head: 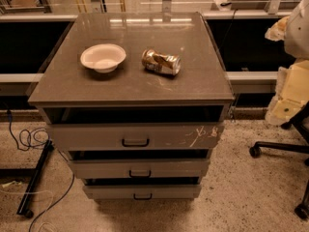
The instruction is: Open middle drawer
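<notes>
The grey cabinet (72, 88) has three drawers stacked under its top. The middle drawer (169, 168) has a plain grey front with a small dark bar handle (140, 174) at its centre. A dark gap shows above its front. Above it is the taller drawer (87, 137) with white scratches at its right end. Below it is the narrow bottom drawer (111, 191). My gripper (277, 30) is at the far right edge, well above the cabinet top and well away from the drawers. It holds nothing that I can see.
A white bowl (103, 57) and a crushed gold can (161, 62) lie on the cabinet top. My pale arm (292, 91) fills the right edge. An office chair base (280, 149) stands at the right. Cables (24, 139) and a dark bar (34, 182) lie on the floor at the left.
</notes>
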Controlling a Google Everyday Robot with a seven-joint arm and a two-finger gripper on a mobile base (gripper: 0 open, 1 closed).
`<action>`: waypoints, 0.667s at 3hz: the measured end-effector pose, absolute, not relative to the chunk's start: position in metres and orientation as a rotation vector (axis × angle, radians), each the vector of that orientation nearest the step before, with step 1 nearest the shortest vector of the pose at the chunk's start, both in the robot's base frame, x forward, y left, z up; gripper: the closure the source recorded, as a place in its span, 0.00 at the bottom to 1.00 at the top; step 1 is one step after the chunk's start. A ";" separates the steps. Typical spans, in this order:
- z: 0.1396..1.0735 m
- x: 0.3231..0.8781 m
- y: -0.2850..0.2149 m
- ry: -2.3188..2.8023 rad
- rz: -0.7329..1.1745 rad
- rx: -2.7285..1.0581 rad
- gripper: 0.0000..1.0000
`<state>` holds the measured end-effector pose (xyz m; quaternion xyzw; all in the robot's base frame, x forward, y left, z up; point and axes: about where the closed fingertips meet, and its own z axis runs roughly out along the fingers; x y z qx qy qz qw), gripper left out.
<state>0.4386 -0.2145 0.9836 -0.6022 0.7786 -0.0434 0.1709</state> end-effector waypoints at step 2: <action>0.973 0.438 -0.201 2.180 -0.106 -1.734 0.00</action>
